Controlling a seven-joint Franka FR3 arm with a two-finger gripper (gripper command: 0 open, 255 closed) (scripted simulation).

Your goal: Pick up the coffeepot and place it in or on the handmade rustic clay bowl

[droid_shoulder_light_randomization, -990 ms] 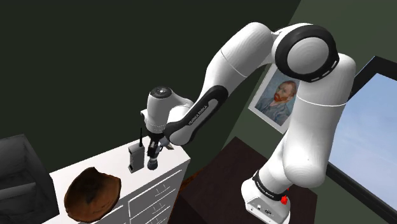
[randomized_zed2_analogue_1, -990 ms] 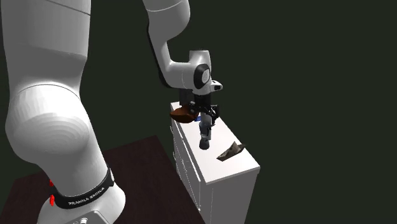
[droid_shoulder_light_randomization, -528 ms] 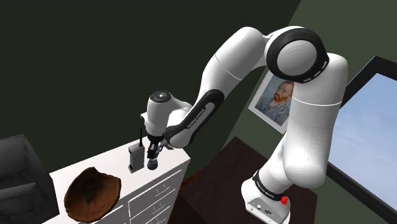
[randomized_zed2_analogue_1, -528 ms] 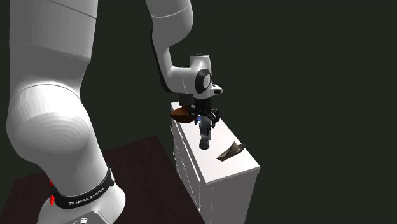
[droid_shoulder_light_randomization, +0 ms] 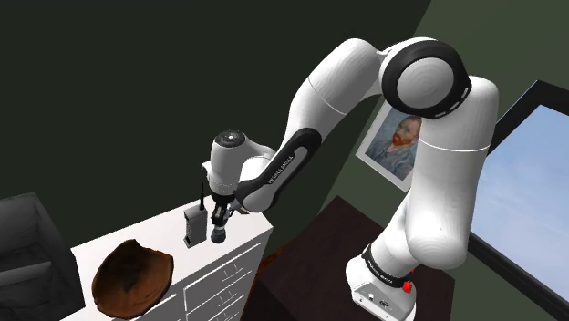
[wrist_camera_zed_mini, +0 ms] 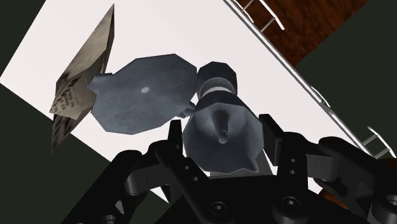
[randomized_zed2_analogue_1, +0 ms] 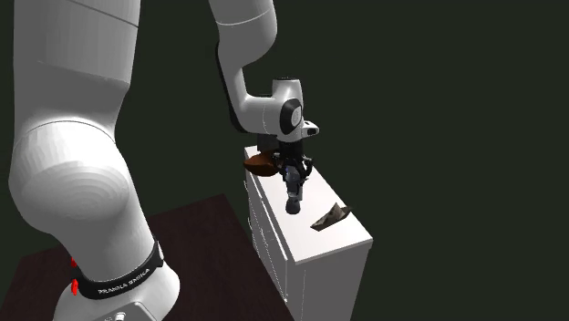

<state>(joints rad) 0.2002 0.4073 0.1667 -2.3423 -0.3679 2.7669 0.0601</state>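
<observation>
— Gripper (wrist_camera_zed_mini: pixel 221 129)?
— Pinches the grey coffeepot (wrist_camera_zed_mini: pixel 229 143) between both fingers.
— Standing where?
— Upright on the white cabinet (randomized_zed2_analogue_1: pixel 346 232) top, toward its drawer-side edge, between the brown bowl (droid_shoulder_light_randomization: pixel 132 274) at one end and a folded paper (wrist_camera_zed_mini: pixel 79 83) nearer the other.

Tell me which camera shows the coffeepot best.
The wrist view: the grey coffeepot appears close up, from above, clasped between the black fingers. The shoulder view and the second exterior view show it as a small dark shape under the gripper.
</observation>
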